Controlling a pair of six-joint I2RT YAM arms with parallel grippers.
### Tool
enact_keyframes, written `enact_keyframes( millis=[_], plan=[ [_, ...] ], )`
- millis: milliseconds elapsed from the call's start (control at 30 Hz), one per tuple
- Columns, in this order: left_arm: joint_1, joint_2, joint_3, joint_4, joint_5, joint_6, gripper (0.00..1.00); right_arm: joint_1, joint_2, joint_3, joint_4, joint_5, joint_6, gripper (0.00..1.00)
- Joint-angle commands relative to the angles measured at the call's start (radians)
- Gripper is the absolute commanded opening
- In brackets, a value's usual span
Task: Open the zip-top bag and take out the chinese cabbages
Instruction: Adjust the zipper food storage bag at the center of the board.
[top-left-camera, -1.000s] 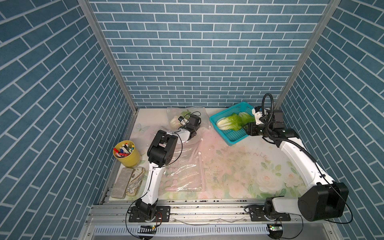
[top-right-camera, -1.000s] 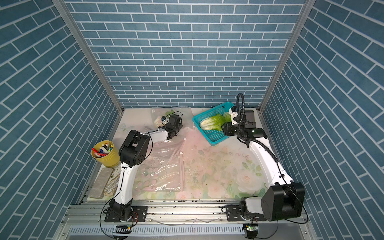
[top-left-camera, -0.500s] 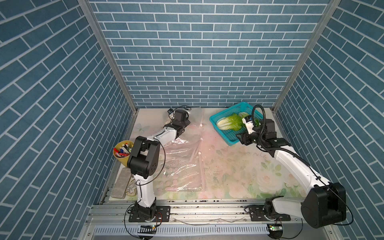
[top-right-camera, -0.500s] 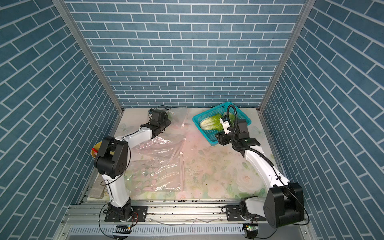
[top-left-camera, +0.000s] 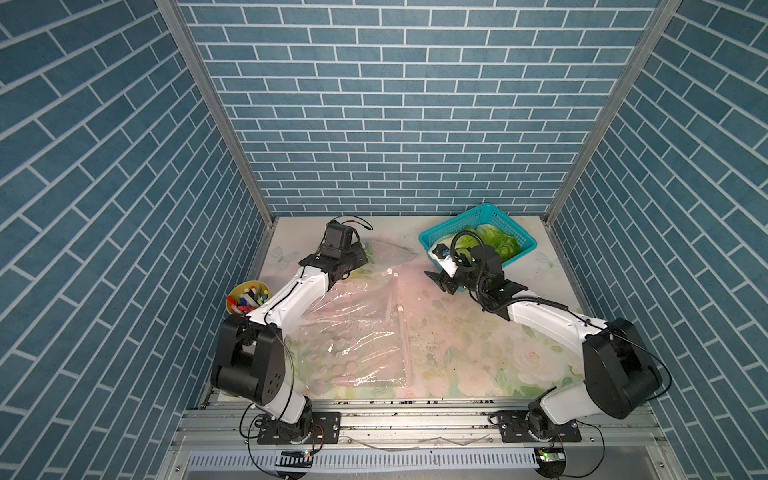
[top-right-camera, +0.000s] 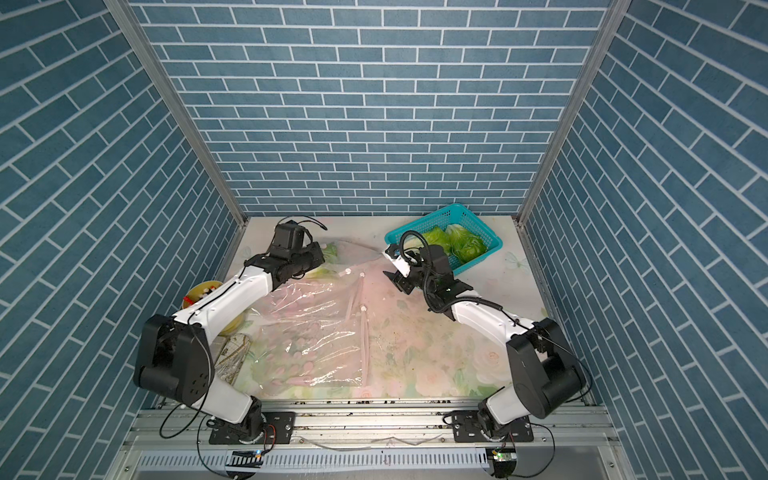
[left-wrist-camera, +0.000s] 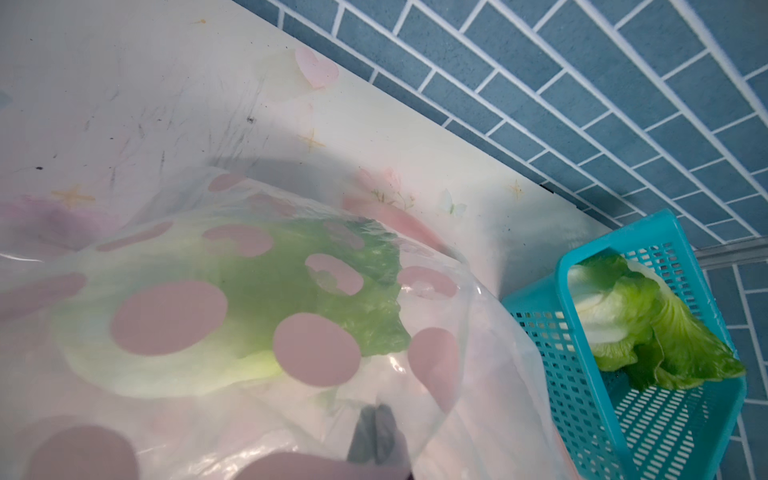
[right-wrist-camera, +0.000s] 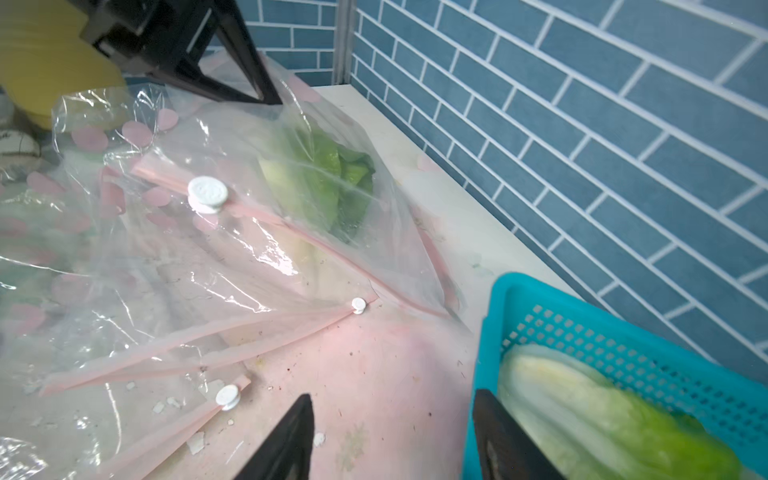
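Floral table (top-left-camera: 457, 332) under me, w/ spare bags (top-left-camera: 353, 345), clear and pink-dotted, flat over its left half. My left arm (top-left-camera: 291, 299) runs long & low from the front rail toward the back wall, wrist bent in toward centre. My right arm (top-left-camera: 548, 320) stretches fwd, wrist cocked left, just in front of the teal basket (top-left-camera: 490, 214) at back right. The zip-top bag (right-wrist-camera: 332, 232) tents up at the back. Of the chinese cabbages (top-right-camera: 461, 243), two lie in the basket; the third cabbage (left-wrist-camera: 249, 311) sits inside the tented bag. My left gripper (left-wrist-camera: 376, 432) is clenched on the bag's film, seen thru the plastic. My right gripper (right-wrist-camera: 392, 395) is spread wide & empty, one finger over the basket rim.
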Motion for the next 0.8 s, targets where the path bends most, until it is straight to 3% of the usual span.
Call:
enact_keyframes(
  millis=[0, 233, 467, 567, 667, 700, 767],
  plan=[
    [0.019, -0.047, -0.047, -0.048, 0.023, 0.041, 0.0, 0.057, 0.068, 0.01, 0.173, 0.008, -0.113, 0.68],
    [0.042, -0.106, -0.111, -0.058, 0.052, 0.056, 0.0, 0.175, 0.207, 0.093, 0.241, 0.058, -0.17, 0.74],
    [0.065, -0.139, -0.132, -0.071, 0.084, 0.075, 0.0, 0.195, 0.287, 0.178, 0.233, 0.045, -0.171, 0.66],
    [0.067, -0.146, -0.136, -0.074, 0.101, 0.084, 0.0, 0.196, 0.307, 0.205, 0.234, 0.022, -0.16, 0.53],
    [0.071, -0.156, -0.14, -0.075, 0.113, 0.097, 0.0, 0.195, 0.315, 0.222, 0.224, -0.016, -0.136, 0.08],
    [0.073, -0.162, -0.139, -0.078, 0.117, 0.102, 0.0, 0.194, 0.319, 0.222, 0.229, -0.027, -0.125, 0.0],
    [0.079, -0.174, -0.137, -0.084, 0.129, 0.117, 0.0, 0.195, 0.324, 0.217, 0.237, -0.054, -0.113, 0.0]
  ],
)
